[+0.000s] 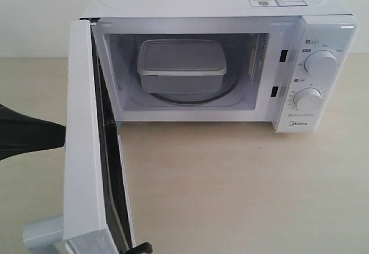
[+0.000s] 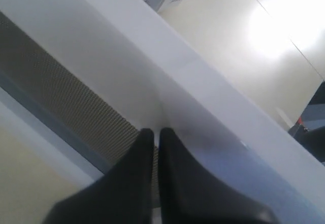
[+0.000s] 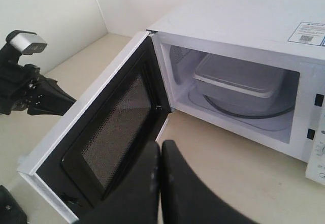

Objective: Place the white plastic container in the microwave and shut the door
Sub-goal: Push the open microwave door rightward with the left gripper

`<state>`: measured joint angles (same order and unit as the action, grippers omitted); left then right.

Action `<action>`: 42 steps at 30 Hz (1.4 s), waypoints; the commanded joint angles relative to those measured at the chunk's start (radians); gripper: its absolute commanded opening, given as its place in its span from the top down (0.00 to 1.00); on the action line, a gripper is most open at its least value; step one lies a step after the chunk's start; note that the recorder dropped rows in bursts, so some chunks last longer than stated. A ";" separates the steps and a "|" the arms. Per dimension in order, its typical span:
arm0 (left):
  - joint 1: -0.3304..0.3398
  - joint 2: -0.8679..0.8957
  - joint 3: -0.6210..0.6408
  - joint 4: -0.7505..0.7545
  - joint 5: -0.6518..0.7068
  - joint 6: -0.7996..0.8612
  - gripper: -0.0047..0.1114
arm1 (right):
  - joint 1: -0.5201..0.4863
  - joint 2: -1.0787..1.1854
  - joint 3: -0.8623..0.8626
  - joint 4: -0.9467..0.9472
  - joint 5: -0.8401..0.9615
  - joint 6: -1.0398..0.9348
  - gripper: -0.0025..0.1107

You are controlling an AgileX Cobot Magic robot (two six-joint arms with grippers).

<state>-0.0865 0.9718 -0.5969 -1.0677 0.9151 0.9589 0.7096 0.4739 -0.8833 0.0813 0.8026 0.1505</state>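
The white plastic container (image 1: 181, 64) sits lidded on the glass turntable (image 1: 230, 90) inside the microwave (image 1: 219, 0); the right wrist view shows the container (image 3: 238, 79) too. The door (image 1: 81, 139) stands wide open, swung out toward the front left, black inner face (image 3: 117, 127) showing. My left gripper (image 1: 62, 134) is shut and empty, its tips (image 2: 154, 131) against the door's outer white frame (image 2: 152, 56) beside the mesh window (image 2: 61, 92). My right gripper (image 3: 160, 144) is shut and empty, hovering over the table in front of the open door. It is outside the exterior view.
The beige tabletop (image 1: 242, 185) stretches in front of the microwave. Two round dials (image 1: 320, 63) sit on its right panel. A pale grey piece (image 1: 40, 234) sticks out from the door's outer side at the lower left. The left arm (image 3: 30, 92) is to the left of the door.
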 commanded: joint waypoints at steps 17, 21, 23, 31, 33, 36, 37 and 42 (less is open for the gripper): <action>-0.186 0.098 -0.055 -0.024 -0.135 0.006 0.92 | -0.002 -0.003 -0.005 -0.059 0.050 0.002 0.98; -0.247 0.168 -0.060 -0.035 -0.190 0.042 0.92 | -0.002 -0.003 -0.005 -0.061 0.050 0.002 0.98; -0.269 0.195 -0.083 -0.033 -0.195 0.041 0.92 | -0.002 -0.003 -0.005 -0.061 0.050 0.002 0.98; -0.275 0.223 -0.142 -0.043 -0.216 0.044 0.92 | -0.002 -0.003 -0.005 -0.094 0.057 0.002 0.98; -0.275 0.244 -0.159 -0.051 -0.216 0.044 0.92 | -0.002 -0.003 -0.005 -0.094 0.054 0.002 0.98; -0.275 0.282 -0.193 -0.051 -0.206 0.044 0.92 | -0.002 -0.003 -0.005 -0.092 0.055 0.002 0.98; -0.275 0.292 -0.200 -0.051 -0.204 0.044 0.92 | -0.002 -0.003 -0.005 -0.092 0.055 0.006 0.98; -0.275 0.344 -0.235 -0.061 -0.205 0.044 0.92 | -0.002 -0.003 -0.005 -0.092 0.055 0.015 0.98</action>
<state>-0.3564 1.2951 -0.8120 -1.1110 0.7082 0.9957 0.7096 0.4739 -0.8833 0.0000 0.8612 0.1641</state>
